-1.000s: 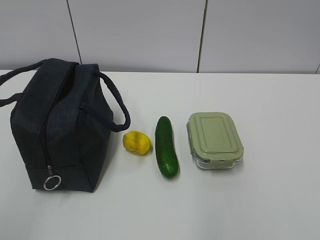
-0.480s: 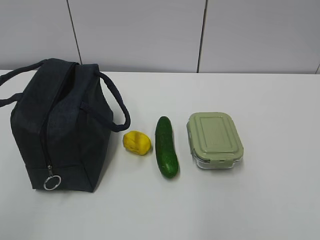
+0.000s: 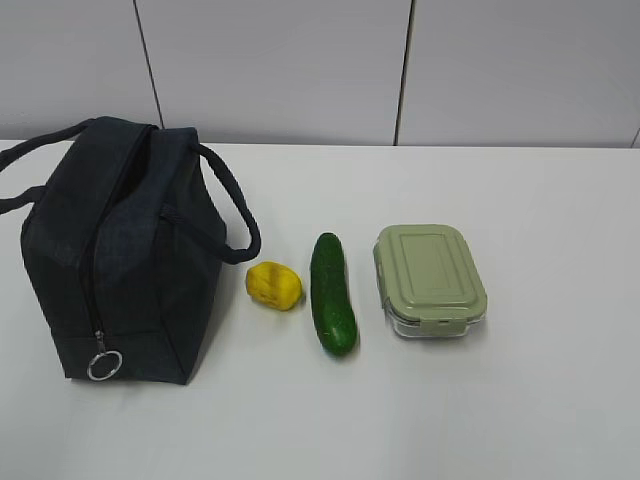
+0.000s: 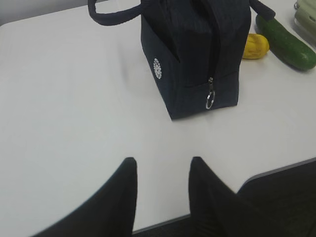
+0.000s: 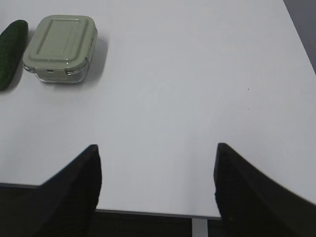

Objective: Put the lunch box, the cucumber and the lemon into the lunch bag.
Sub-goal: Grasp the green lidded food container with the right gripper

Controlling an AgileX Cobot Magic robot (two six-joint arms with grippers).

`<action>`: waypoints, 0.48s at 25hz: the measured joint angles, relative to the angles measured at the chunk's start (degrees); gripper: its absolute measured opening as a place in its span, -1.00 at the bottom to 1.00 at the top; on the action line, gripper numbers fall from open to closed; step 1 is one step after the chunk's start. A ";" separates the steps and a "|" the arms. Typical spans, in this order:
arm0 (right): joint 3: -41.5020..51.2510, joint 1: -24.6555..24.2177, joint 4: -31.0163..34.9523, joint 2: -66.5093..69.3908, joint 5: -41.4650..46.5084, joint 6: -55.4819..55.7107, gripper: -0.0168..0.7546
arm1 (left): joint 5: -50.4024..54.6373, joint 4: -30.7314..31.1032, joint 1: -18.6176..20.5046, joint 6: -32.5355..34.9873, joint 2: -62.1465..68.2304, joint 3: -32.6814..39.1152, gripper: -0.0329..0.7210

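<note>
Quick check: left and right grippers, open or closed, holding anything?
Left gripper: open, empty, hovering short of the boxy dark navy fabric lunch bag.
Right gripper: open wide, empty, above the bare white table.

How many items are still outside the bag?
3, in a row right of the bag: lemon nearest it, cucumber in the middle, lunch box farthest right. The bag's inside isn't visible.
</note>
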 joint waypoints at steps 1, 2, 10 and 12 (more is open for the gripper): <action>0.00 0.00 0.00 0.00 0.00 0.00 0.42 | 0.00 0.00 0.00 0.00 0.00 0.00 -0.28; 0.00 0.00 0.41 0.00 0.00 0.00 0.42 | 0.00 0.00 0.00 0.00 0.00 0.00 -0.28; -0.24 0.00 0.41 0.00 0.00 0.00 0.41 | 0.00 0.00 0.00 0.00 0.00 0.00 -0.28; -0.22 0.00 1.05 0.00 0.00 0.11 0.41 | 0.00 0.00 0.00 0.00 0.00 0.00 -0.28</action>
